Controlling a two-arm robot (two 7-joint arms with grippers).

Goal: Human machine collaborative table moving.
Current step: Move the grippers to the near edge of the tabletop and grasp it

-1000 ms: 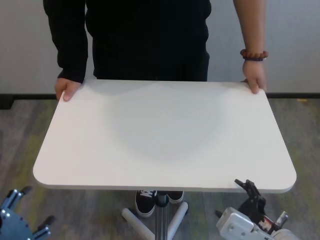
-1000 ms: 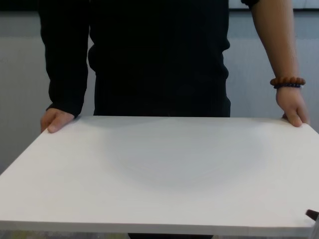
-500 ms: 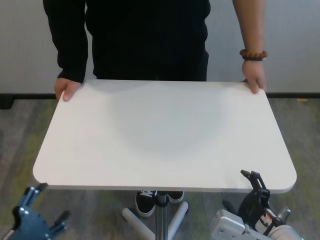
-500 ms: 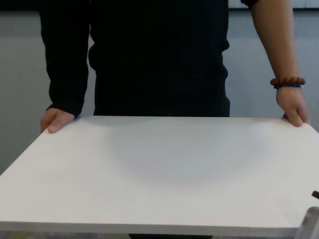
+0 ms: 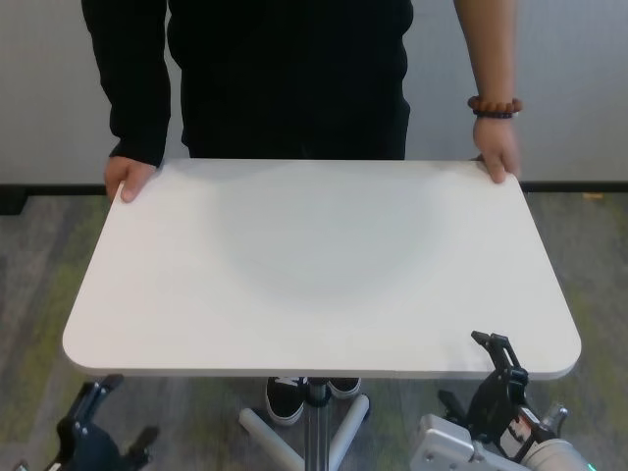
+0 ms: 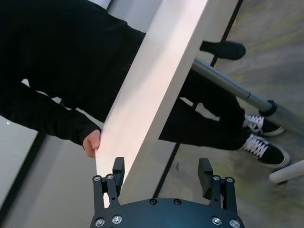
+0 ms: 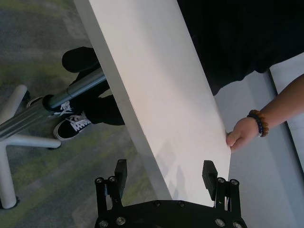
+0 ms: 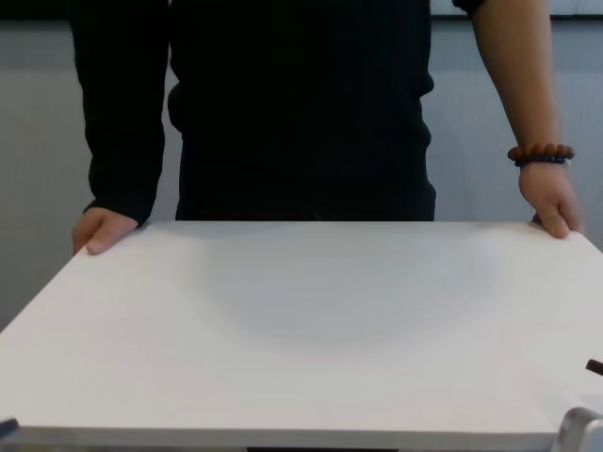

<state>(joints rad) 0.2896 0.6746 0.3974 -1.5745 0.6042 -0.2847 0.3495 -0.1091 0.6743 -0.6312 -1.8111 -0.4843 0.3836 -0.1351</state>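
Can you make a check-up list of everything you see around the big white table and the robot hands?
Surface: white table, top bare.
Job's things: person in black holds both far corners; bead bracelets on one wrist; grey pole underneath.
Clutter: nothing seen.
Grippers: left gripper open, below the near left corner; right gripper open at the near right edge, nothing gripped yet.
Cables: nothing seen.
Surroundings: grey-green carpet, pale wall.

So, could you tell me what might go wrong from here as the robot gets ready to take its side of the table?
Both grippers are open at the near edge and neither holds the table yet. The left gripper sits lower than the right gripper, so they might clamp unevenly and tilt the top. The human grips the far corners, so a sudden push could jam the edge into them. The star base may catch.
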